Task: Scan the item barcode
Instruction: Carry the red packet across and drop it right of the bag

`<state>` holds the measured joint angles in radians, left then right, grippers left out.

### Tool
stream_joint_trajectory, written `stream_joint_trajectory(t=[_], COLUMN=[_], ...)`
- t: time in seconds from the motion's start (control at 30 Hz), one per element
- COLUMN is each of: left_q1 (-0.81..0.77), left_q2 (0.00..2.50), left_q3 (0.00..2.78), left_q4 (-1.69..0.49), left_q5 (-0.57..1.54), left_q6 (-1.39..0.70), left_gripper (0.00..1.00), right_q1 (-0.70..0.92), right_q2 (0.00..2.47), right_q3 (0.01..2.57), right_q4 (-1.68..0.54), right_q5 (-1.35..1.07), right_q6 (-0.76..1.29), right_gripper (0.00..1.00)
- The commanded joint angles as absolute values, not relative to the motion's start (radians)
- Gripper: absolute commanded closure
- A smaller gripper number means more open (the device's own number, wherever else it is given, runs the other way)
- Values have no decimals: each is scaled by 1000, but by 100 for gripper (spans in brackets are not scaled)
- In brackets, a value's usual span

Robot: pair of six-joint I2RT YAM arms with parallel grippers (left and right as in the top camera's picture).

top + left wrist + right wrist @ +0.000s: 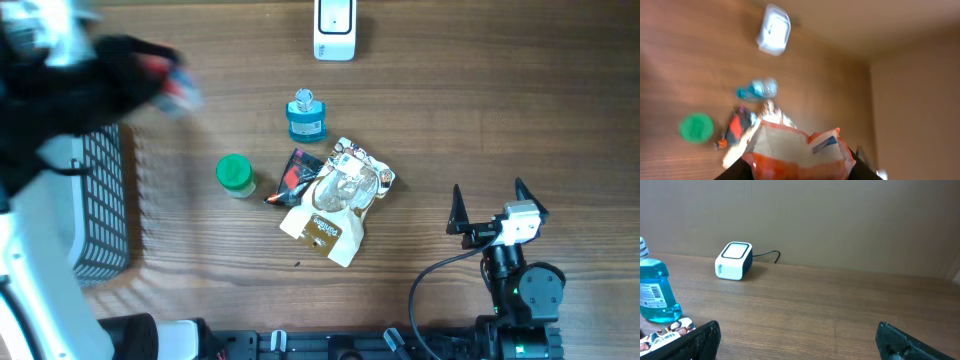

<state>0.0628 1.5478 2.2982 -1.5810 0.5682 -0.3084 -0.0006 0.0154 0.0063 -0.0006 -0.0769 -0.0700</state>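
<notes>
My left gripper is shut on an orange and white packet, which fills the bottom of the left wrist view between the dark fingers. Seen from overhead, the left arm is a blur at the top left, with the gripper high over the table. The white scanner box stands at the far edge, also visible as the scanner and the scanner. My right gripper rests open near the front right, nothing between its fingers.
A blue mouthwash bottle lies mid-table, with a green-lidded jar to its left. A dark red packet and a clear snack bag lie in a heap. A white slatted basket stands at the left edge.
</notes>
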Motion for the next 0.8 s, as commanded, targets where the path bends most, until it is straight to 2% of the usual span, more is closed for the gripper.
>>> stream_joint_trajectory(t=[0.0, 0.13, 0.23, 0.53, 0.77], left_q1=[-233, -467, -570, -691, -752], left_q2=[1573, 1624, 1679, 1919, 2129], left_q3=[2252, 2158, 2074, 1880, 1872], left_q4=[-1607, -1502, -1387, -1107, -1028], left_q5=[358, 247, 211, 212, 211], left_q6=[-266, -270, -274, -277, -258], left_gripper=[62, 61, 62, 61, 61], right_q1=[1, 1, 1, 1, 1], right_q2=[9, 9, 9, 9, 9], right_q3=[5, 5, 5, 5, 5], right_q4=[2, 2, 2, 2, 2], right_q5=[-68, -68, -68, -68, -68], right_q6=[-77, -78, -78, -78, -78], right_gripper=[0, 0, 0, 0, 0])
